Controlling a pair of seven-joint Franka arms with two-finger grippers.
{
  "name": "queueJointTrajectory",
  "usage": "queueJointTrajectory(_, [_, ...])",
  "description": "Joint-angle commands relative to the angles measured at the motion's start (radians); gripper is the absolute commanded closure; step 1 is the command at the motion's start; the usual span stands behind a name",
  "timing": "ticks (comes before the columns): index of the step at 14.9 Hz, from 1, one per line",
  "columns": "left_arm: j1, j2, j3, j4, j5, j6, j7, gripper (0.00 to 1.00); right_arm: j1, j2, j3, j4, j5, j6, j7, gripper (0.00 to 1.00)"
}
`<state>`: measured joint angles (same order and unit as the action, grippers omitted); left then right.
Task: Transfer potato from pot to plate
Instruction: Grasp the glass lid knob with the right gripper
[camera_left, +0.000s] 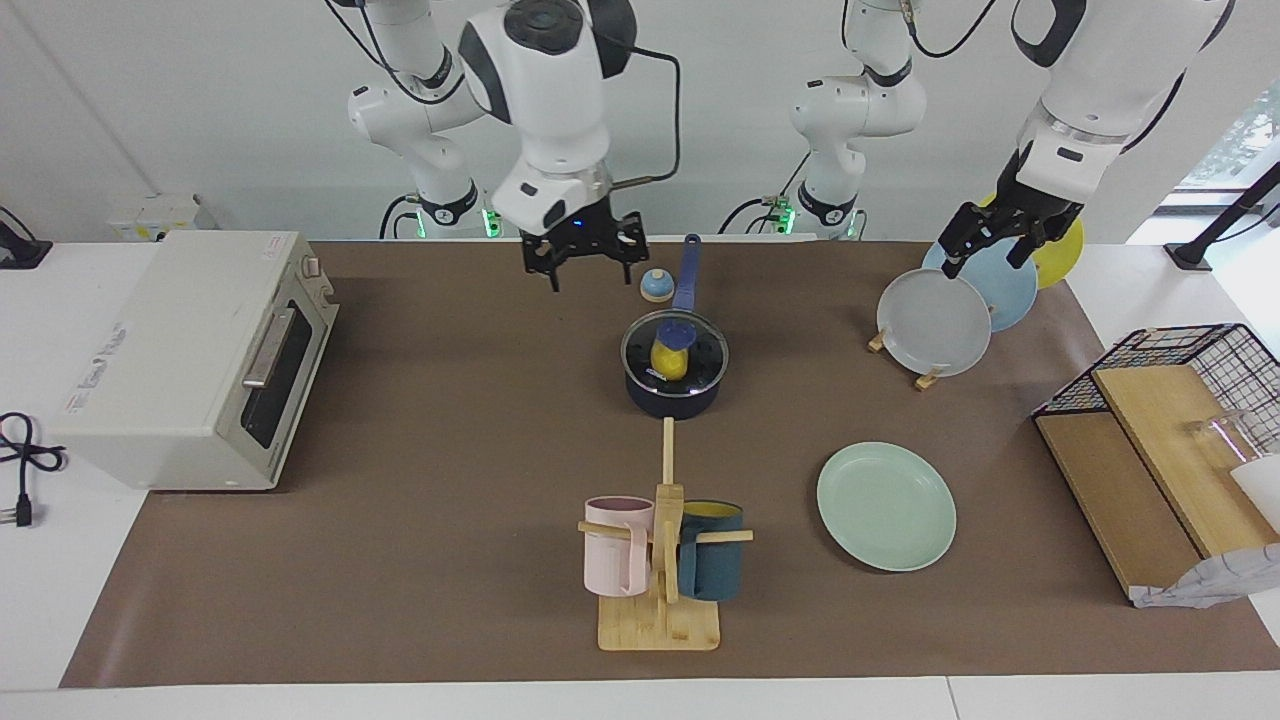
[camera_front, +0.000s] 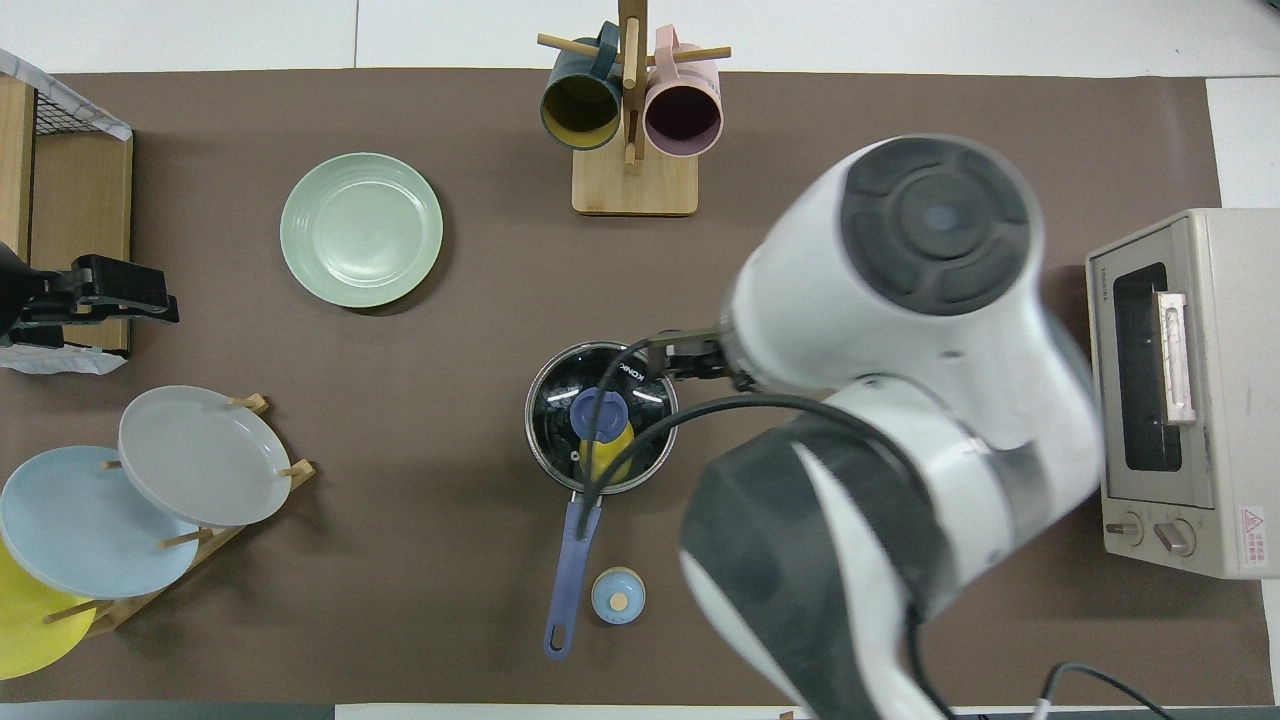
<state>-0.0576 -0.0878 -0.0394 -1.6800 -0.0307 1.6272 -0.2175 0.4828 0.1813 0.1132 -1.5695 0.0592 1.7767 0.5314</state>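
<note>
At mid-table, the potato (camera_left: 669, 360) sits inside the navy pot (camera_left: 672, 395) under a glass lid (camera_left: 700, 345) with a blue knob, the pot's handle pointing toward the robots. The right gripper (camera_left: 585, 262) hangs in the air beside the pot, fingers apart and empty. The left gripper (camera_left: 990, 245) hovers over the upright plates (whether its fingers are parted, I cannot tell). The mint-green plate (camera_left: 886, 506) lies bare, farther from the robots.
</note>
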Motion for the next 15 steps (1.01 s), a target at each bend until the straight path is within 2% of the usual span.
queueJointTrajectory(1, [-0.002, -0.036, -0.004, -0.041, -0.014, 0.028, -0.014, 0.00, 0.087, 0.008, -0.007, -0.123, -0.004, 0.151, 0.080, 0.00])
queueJointTrajectory(5, [-0.005, -0.036, -0.004, -0.041, -0.014, 0.034, -0.008, 0.00, 0.140, -0.066, -0.007, -0.328, -0.005, 0.349, 0.090, 0.00])
queueJointTrajectory(8, [-0.005, -0.036, -0.004, -0.041, -0.014, 0.034, -0.007, 0.00, 0.141, -0.060, -0.007, -0.349, -0.005, 0.395, 0.090, 0.00])
queueJointTrajectory(12, [-0.005, -0.036, -0.004, -0.040, -0.014, 0.034, -0.013, 0.00, 0.151, 0.007, -0.007, -0.343, -0.015, 0.486, 0.081, 0.00])
queueJointTrajectory(15, [-0.008, -0.036, -0.008, -0.041, -0.014, 0.034, -0.013, 0.00, 0.143, 0.067, -0.007, -0.302, -0.085, 0.506, 0.076, 0.00])
